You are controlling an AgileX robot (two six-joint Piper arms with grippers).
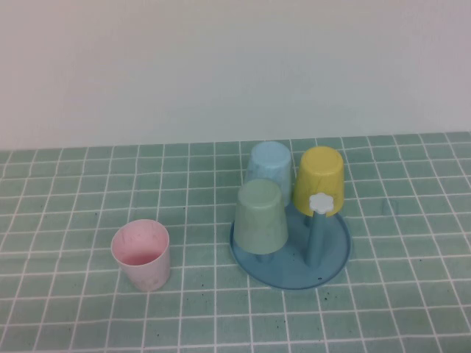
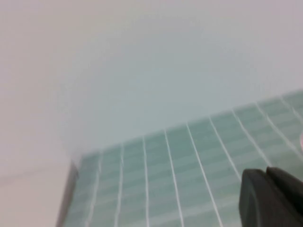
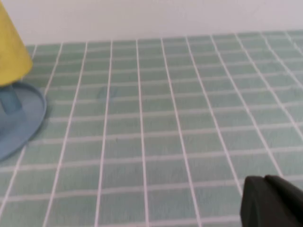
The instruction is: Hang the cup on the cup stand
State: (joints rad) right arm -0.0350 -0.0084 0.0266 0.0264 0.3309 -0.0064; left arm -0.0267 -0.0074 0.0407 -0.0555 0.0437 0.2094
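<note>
Left gripper (image 2: pixel 272 198): only a dark corner of it shows in the left wrist view, above green tiled cloth; how its fingers stand cannot be told. It touches nothing visible and does not appear in the high view.
Right gripper (image 3: pixel 272 201): likewise a dark corner in the right wrist view, over bare tiles, well apart from the stand; no telling how it stands, and nothing is seen in its hold.
Cup (image 1: pixel 141 254): pale pink, tapered, faintly speckled, no handle. It stands upright, mouth up, alone on the cloth (image 1: pixel 73 220), left of the stand and apart from it, far from both grippers.
Stand (image 1: pixel 335 254): translucent blue round dish with upright pegs. Three pegs carry upturned cups: green cup (image 1: pixel 260 217) in front, blue cup (image 1: pixel 269 165) behind, yellow cup (image 1: pixel 319 180) at the right.
Free peg (image 1: pixel 319 234): bare, topped by a white flower (image 1: pixel 321 203), in the front right of the dish.
</note>
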